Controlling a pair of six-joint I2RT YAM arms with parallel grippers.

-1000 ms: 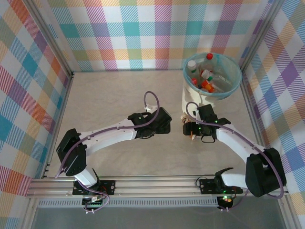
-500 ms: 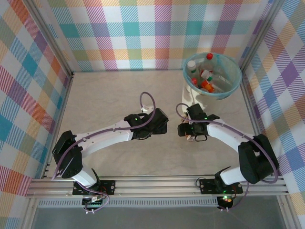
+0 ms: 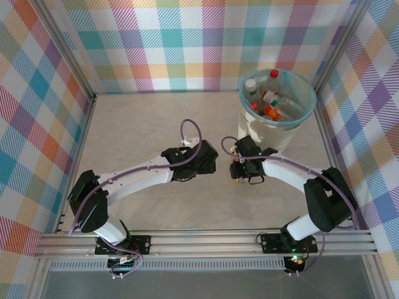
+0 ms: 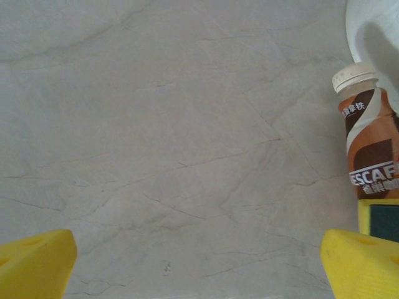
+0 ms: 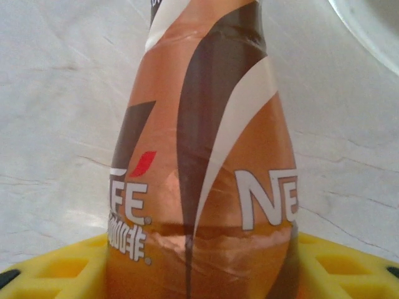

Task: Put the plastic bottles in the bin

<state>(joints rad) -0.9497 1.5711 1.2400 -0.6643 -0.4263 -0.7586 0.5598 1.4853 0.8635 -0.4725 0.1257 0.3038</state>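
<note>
**Right gripper pinches a brown bottle on the table, close to the bin**

The brown bottle (image 5: 206, 156) lies on its side on the pale table (image 4: 156, 124), just beside the foot of the bin (image 3: 265, 137), and its white cap (image 4: 352, 76) points toward the bin. The right gripper (image 3: 235, 169) has its yellow fingers (image 5: 53, 268) against both sides of the bottle, so it is pinching the bottle low on the label. The left gripper (image 4: 199, 268) is near, just across from the right one. Its fingers are spread wide and hold nothing, with only bare table between them. Several other bottles (image 3: 269, 106) with red and white caps are lying inside the bin, which stands at the far right corner of the table.
</note>
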